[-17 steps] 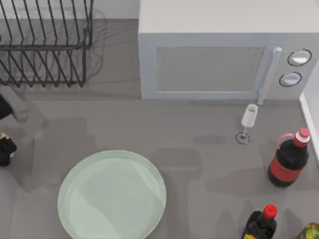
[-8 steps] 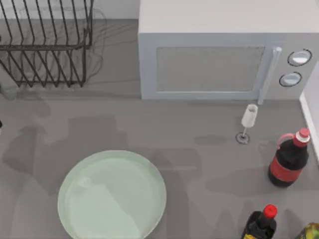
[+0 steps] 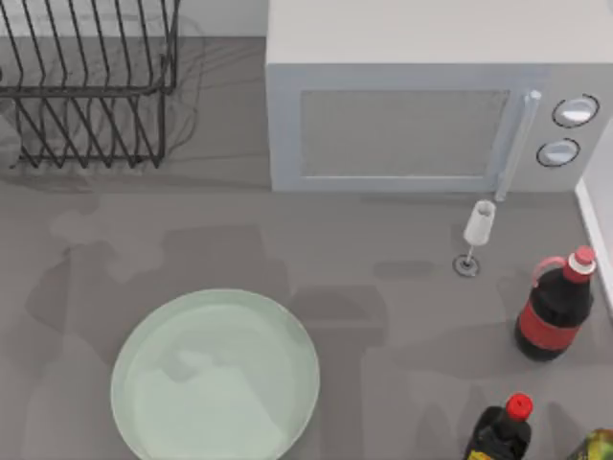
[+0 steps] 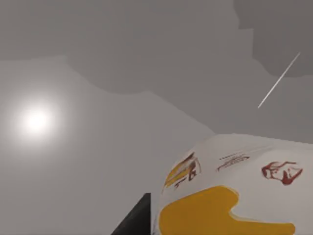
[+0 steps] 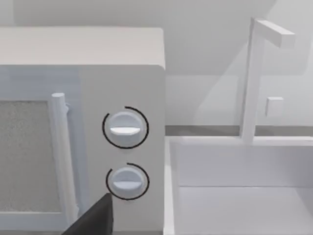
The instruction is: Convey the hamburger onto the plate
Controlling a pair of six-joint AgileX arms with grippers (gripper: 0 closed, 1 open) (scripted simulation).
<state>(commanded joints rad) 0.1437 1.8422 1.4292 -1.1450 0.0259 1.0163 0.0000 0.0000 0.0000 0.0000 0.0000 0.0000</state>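
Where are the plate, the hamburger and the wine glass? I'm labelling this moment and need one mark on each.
plate (image 3: 215, 379): top view, bare middle of the dish.
hamburger (image 4: 230, 196): left wrist view, its white and yellow printed surface.
wine glass (image 3: 478, 225): top view, on its bowl.

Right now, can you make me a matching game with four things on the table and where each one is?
Things:
1. plate
2. microwave
3. rack
4. wine glass

Places:
A. far left corner
B. near side, left of middle
C. just in front of the microwave's handle
D. far side, middle to right

Pairs: 1-B, 2-D, 3-A, 4-C
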